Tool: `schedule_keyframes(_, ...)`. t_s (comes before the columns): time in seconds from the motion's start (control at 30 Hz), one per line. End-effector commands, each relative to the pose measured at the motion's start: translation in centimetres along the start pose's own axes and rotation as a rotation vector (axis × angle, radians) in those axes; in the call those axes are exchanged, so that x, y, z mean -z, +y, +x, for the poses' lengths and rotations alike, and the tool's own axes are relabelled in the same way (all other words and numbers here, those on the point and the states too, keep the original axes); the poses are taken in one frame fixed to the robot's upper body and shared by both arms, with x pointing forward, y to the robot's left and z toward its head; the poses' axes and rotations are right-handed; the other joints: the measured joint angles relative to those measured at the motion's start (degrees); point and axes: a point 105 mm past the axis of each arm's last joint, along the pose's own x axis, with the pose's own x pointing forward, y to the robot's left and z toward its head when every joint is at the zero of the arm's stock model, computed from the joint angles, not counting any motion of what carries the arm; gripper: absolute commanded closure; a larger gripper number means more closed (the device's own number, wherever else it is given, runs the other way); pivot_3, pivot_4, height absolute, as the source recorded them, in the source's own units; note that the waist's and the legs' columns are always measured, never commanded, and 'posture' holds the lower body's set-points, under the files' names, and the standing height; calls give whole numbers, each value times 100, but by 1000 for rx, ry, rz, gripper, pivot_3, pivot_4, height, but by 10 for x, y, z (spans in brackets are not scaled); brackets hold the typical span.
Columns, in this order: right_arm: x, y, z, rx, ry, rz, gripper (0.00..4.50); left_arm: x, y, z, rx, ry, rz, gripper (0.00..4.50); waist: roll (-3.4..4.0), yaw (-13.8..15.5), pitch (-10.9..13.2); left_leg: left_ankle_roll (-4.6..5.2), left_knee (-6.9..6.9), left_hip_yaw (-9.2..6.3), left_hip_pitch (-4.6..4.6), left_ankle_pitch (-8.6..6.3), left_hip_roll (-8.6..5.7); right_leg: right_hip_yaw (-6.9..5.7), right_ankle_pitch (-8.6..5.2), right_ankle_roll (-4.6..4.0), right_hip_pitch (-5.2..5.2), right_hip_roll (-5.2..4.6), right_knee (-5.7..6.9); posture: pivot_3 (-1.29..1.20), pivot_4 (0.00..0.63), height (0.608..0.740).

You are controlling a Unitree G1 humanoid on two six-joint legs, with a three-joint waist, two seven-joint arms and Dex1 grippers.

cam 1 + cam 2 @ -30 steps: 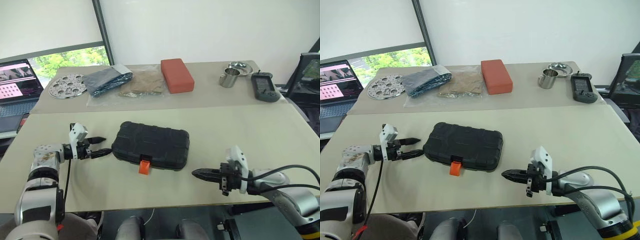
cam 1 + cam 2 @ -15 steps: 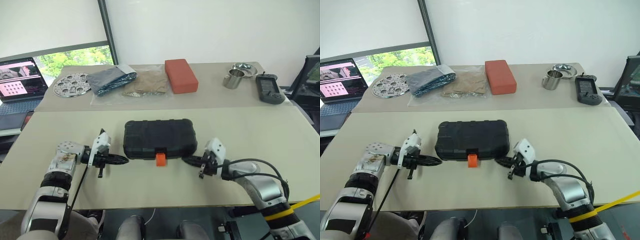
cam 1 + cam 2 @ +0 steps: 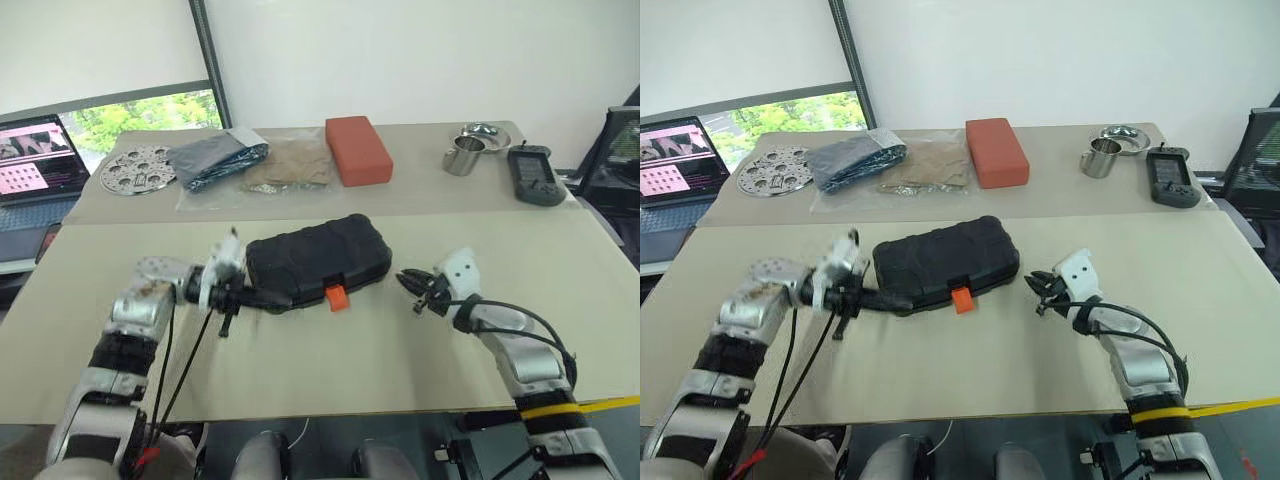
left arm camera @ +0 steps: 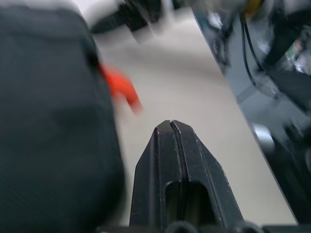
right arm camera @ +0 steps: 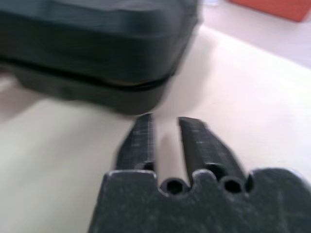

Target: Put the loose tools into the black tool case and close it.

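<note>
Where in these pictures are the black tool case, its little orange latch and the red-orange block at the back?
black tool case (image 3: 320, 255), left eye view, middle of its closed lid.
orange latch (image 3: 336, 297), left eye view, the tab on its front edge.
red-orange block (image 3: 355, 150), left eye view, its top face.

L gripper jaws pressed together, R gripper jaws parted

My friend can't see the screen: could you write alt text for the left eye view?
A closed black tool case with an orange latch lies tilted on a beige table, the shut left claw at its left end and the slightly parted right claw just off its right end.
</note>
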Motion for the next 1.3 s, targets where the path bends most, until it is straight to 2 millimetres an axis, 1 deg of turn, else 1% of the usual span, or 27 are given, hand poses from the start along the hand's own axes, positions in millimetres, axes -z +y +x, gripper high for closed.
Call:
schedule_keyframes(0.03, -35, 46, 1, -42, -55, 53, 1945, -40, 22, 5, -105, -103, 81, 4500, -1, -5, 0, 0, 0, -2, -2, 0, 0, 0, 0, 0, 0, 6, -3, 0, 150, 740)
schedule_keyframes(0.07, -38, 52, 0, -31, -46, 71, 1568, -41, 30, 4, -144, -101, 91, 4500, -1, -11, 1, -5, 0, -6, -8, 3, 1, 1, 0, 0, -6, 10, -2, 0, 150, 740)
schedule_keyframes(0.17, -49, 74, 3, -23, -25, 143, 531, -32, 59, 4, -309, -61, 105, 4500, -1, -31, 0, -9, 0, -6, -6, 5, -1, 12, 0, 0, -9, 14, -1, 0, 150, 740)
schedule_keyframes(0.23, -57, 86, 6, -15, -15, 175, 27, -21, 68, 9, -352, -29, 101, 4500, -1, -32, 0, -9, -1, -5, -1, 5, -1, 15, 0, 0, -9, 15, -1, 0, 150, 740)
schedule_keyframes(0.33, -59, 94, 13, 21, 28, 219, 27, 0, 68, 22, -343, 49, 118, 4500, -3, -8, 2, -10, -4, -5, -12, 6, -1, 13, 0, 0, -20, 15, -3, 0, 150, 740)
schedule_keyframes(0.4, -56, 99, 14, 25, 62, 242, 27, 11, 65, 31, -323, 86, 136, 4500, -3, 5, 1, -14, -2, -4, -36, 9, -3, 10, 1, -1, -40, 13, -2, 0, 150, 740)
schedule_keyframes(0.5, -54, 107, 16, 4, 96, 257, 27, 19, 60, 41, -289, 103, 150, 4500, -2, 15, -3, -40, 3, -3, -50, 24, -5, 10, 1, -1, -50, 11, -2, 0, 150, 740)
schedule_keyframes(0.6, -54, 112, 18, -8, 115, 260, 27, 24, 57, 45, -283, 120, 151, 4500, 0, 4, -6, -32, 0, -3, -47, 20, -5, 11, 1, -1, -50, 12, -2, 0, 150, 740)
schedule_keyframes(0.63, -54, 113, 18, -6, 121, 257, 538, 26, 58, 45, -287, 129, 150, 4500, 0, 3, -6, -29, -2, -4, -46, 18, -5, 10, 1, -1, -50, 14, -1, 0, 150, 740)
schedule_keyframes(0.67, -53, 113, 18, -3, 125, 255, 759, 27, 58, 45, -290, 135, 150, 4500, -1, 1, -7, -19, -2, -5, -46, 12, -5, 10, 1, -1, -50, 16, -1, 0, 150, 740)
schedule_keyframes(0.8, -55, 110, 19, 22, 124, 235, 2114, 40, 52, 45, -269, 190, 167, 4500, -1, -9, -17, -18, -5, -6, -44, 11, -4, 11, 1, -1, -50, 17, -1, 0, 150, 740)
schedule_keyframes(0.9, -57, 111, 20, 21, 122, 226, 3134, 42, 51, 47, -267, 187, 157, 4500, -3, -13, -22, -18, -9, -6, -41, 11, -4, 11, 1, -1, -50, 18, 0, 0, 150, 740)
schedule_keyframes(0.93, -58, 111, 20, 23, 120, 221, 3323, 42, 51, 47, -267, 185, 156, 4500, -2, -15, -23, -18, -9, -6, -40, 11, -4, 11, 1, -1, -50, 18, 0, 0, 150, 740)
schedule_keyframes(1.1, -62, 109, 20, 29, 111, 191, 3323, 42, 50, 51, -265, 182, 144, 4500, -3, -18, -23, -17, -10, -7, -40, 11, -4, 11, 1, -1, -50, 18, 0, 0, 150, 740)
schedule_keyframes(1.3, -73, 106, 18, 55, 72, 138, 3323, 44, 50, 54, -256, 192, 148, 4500, -3, -20, -23, -17, -10, -7, -40, 11, -4, 11, 1, -1, -50, 18, 1, 0, 150, 740)
